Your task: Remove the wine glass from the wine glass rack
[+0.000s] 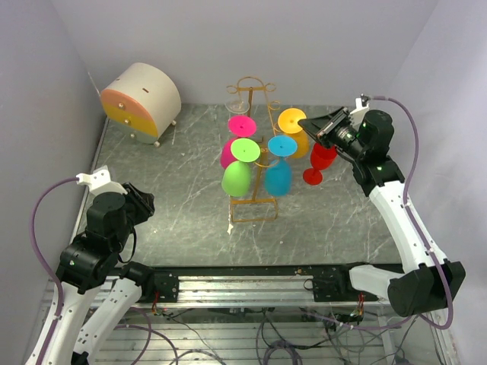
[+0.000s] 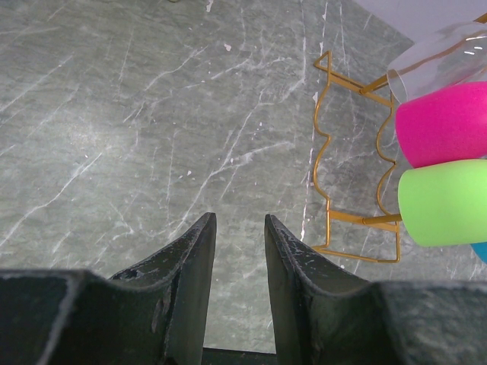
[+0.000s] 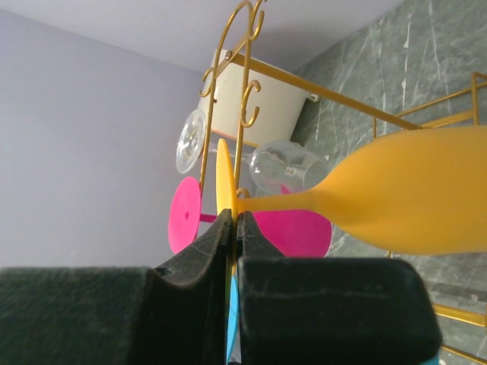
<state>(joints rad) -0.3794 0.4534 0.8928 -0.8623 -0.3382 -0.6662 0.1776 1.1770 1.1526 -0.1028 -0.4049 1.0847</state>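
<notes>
Grey-green marbled bench [image 1: 183, 220], with the wine glass rack [image 1: 255, 207] standing about mid-bench.

- **Near left of the rack:** the left gripper [image 2: 240, 228] hovers over bare bench. Its jaws are partly spread and hold nothing, and open surface lies between them and the rack's base frame.
- **On the rack:** a green glass [image 1: 237, 179], a blue glass [image 1: 278, 179] and a pink glass [image 1: 242, 125] hang bowl-down. A clear glass [image 1: 237, 106] hangs behind them.
- **Right of the rack:** a red glass [image 1: 320, 158] stands just beside it, under the right arm.
- **Right rear arm of the rack:** the right gripper [image 3: 232, 216] has its jaws pinching the foot's edge of the orange wine glass [image 3: 403, 190]. Whether the glass has left the rail cannot be told.
- **Far left of the rack:** a cream drawer cabinet [image 1: 144, 95] sits in the bench corner.
</notes>
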